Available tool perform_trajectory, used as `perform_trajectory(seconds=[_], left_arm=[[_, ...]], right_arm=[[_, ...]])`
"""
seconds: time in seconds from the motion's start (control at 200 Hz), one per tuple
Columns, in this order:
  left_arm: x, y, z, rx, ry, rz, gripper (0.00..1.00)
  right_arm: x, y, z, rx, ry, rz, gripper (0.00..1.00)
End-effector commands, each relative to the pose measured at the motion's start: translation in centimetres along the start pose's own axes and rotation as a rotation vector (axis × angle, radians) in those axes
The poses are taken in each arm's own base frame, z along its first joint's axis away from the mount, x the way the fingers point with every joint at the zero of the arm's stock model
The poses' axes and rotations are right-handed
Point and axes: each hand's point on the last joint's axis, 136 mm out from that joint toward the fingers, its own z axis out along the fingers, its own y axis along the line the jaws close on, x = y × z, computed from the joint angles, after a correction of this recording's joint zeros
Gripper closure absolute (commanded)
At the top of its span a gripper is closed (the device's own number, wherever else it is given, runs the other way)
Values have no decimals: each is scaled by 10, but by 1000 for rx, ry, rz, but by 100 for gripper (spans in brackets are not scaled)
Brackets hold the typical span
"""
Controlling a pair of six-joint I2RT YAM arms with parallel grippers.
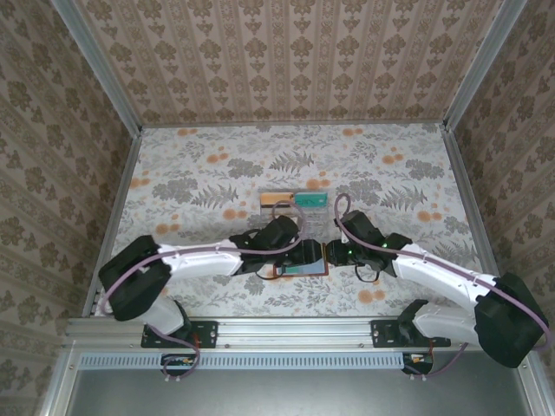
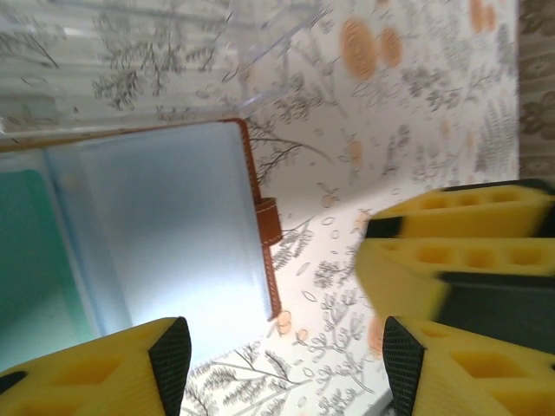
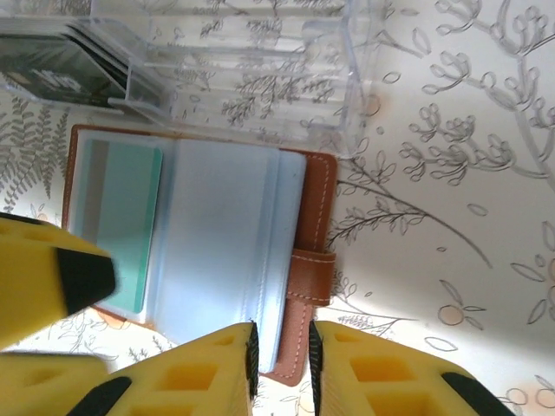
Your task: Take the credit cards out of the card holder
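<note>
Your left gripper stands open at the wallet's clasp edge; your right gripper shows a thin gap over its rim, grip not determinable. The wallet lies open between them, a teal card pocketed at nine o'clock; removal looks to be in hand, so pin the wallet and slide that card out. A clear tray sits at twelve o'clock.

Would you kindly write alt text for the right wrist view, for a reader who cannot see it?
An open brown card holder lies on a floral table, a teal card in one pocket; the right gripper is near its clasp, jaws slightly apart.
</note>
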Motion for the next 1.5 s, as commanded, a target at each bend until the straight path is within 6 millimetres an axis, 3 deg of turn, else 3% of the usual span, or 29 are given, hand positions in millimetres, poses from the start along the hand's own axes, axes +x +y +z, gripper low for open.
perform_trajectory(seconds=[0.0, 0.085, 0.22, 0.355, 0.56, 1.11, 1.495], left_arm=[[1, 29, -17, -102, -30, 9, 40], [2, 46, -26, -146, -45, -15, 46], [6, 69, -33, -193, -53, -54, 77], [6, 81, -32, -209, -45, -63, 100], [4, 90, -25, -198, -34, -75, 100], [18, 116, -14, -233, 4, -121, 100], [20, 113, -10, -229, 18, -118, 100]], right_arm=[[-13, 27, -2, -99, -8, 7, 73], [-17, 41, 0, -134, 3, -1, 74], [-17, 62, 5, -171, 26, -24, 73], [-13, 75, 18, -205, 59, 7, 74], [-6, 81, 37, -218, 111, 64, 78], [8, 74, 69, -187, 193, 134, 74], [13, 78, 79, -212, 219, 147, 77]])
